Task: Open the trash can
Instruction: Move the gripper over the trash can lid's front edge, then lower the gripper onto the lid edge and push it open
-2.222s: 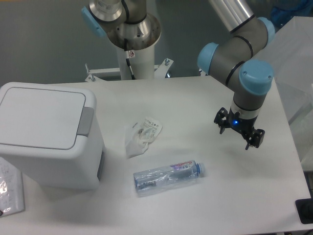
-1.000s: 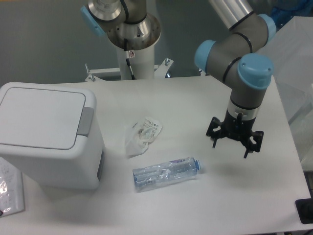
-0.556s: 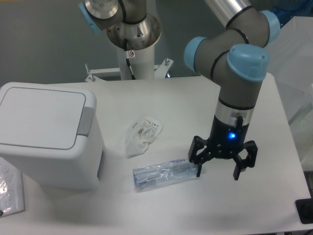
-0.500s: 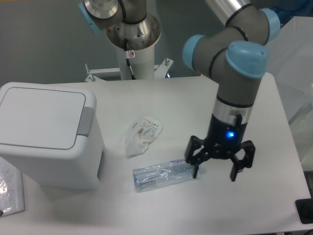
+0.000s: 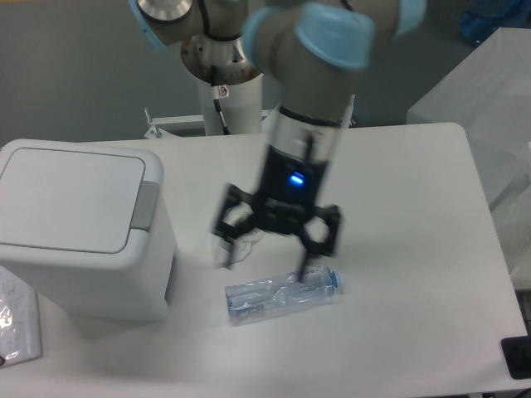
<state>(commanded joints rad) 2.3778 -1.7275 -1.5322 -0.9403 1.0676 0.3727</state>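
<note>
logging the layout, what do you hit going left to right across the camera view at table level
clear bag → trash can → crumpled wrapper → plastic bottle. The open gripper hangs above the wrapper and bottle.

A crushed clear plastic bottle [image 5: 282,296] lay on its side on the white table [image 5: 415,332], cap end toward the right. A crumpled white wrapper [image 5: 235,240] sat just behind it, partly hidden. A clear plastic bag [image 5: 17,319] lay at the table's front-left edge.
</note>
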